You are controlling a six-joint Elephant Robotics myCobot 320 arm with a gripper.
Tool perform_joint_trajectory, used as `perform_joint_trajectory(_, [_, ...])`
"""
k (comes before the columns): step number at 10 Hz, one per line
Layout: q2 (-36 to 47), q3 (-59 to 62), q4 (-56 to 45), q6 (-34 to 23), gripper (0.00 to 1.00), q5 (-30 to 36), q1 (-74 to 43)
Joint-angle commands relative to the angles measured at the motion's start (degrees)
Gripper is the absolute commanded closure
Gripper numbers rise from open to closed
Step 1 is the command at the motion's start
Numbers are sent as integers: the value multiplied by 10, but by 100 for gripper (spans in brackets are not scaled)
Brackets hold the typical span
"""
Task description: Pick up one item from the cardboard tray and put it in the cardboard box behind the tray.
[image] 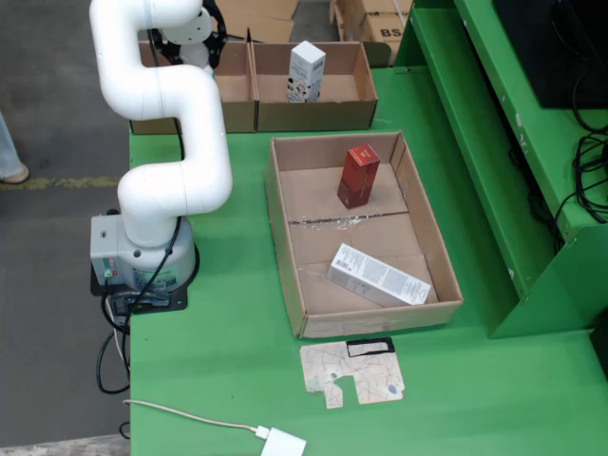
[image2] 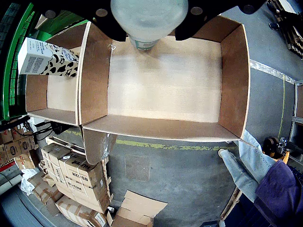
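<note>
Gripper (image: 195,38) sits at about eleven o'clock in the fixed view, up over the left-hand cardboard box (image: 233,90) behind the tray, and the wrist view shows it clenched around a pale, translucent bottle (image2: 147,21) whose round body and neck fill the top centre of that picture. Below the bottle lies the bare floor of the box (image2: 163,80), with its walls at three and nine o'clock. The neighbouring box (image: 313,100) already holds a cow-patterned carton (image: 306,71), standing upright in the fixed view and seen at nine to ten o'clock from the wrist. The cardboard tray (image: 285,223) at the centre of the table keeps a red box (image: 358,176) standing at its twelve o'clock end and a white box (image: 378,275) lying flat toward five o'clock. I judge the step in hand to be the release: done well, the bottle should come down over the middle of the box floor, clear of the dividing wall at nine o'clock, and be let go low so it does not bounce or topple.
</note>
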Motion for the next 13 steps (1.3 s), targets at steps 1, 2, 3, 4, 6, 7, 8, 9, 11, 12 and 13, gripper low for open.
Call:
perform_joint_trajectory(1, [13, 15, -20, 10, 100, -1, -2])
perform_joint_trajectory(2, [6, 15, -17, 8, 100, -1, -4])
perform_joint_trajectory(3, [6, 15, -17, 8, 100, -1, -4])
perform_joint_trajectory(4, [6, 15, -17, 8, 100, -1, -4])
perform_joint_trajectory(6, [6, 15, -17, 8, 100, -1, -4])
perform_joint_trajectory(7, [6, 15, -17, 8, 100, -1, -4])
perform_joint_trajectory(8, [6, 15, -17, 8, 100, -1, -4])
perform_joint_trajectory(9, [6, 15, -17, 8, 100, -1, -4])
perform_joint_trajectory(11, [6, 15, -17, 8, 100, -1, -4])
perform_joint_trajectory(12, [6, 15, -17, 8, 100, -1, -4])
perform_joint_trajectory(13, [6, 15, -17, 8, 100, -1, -4])
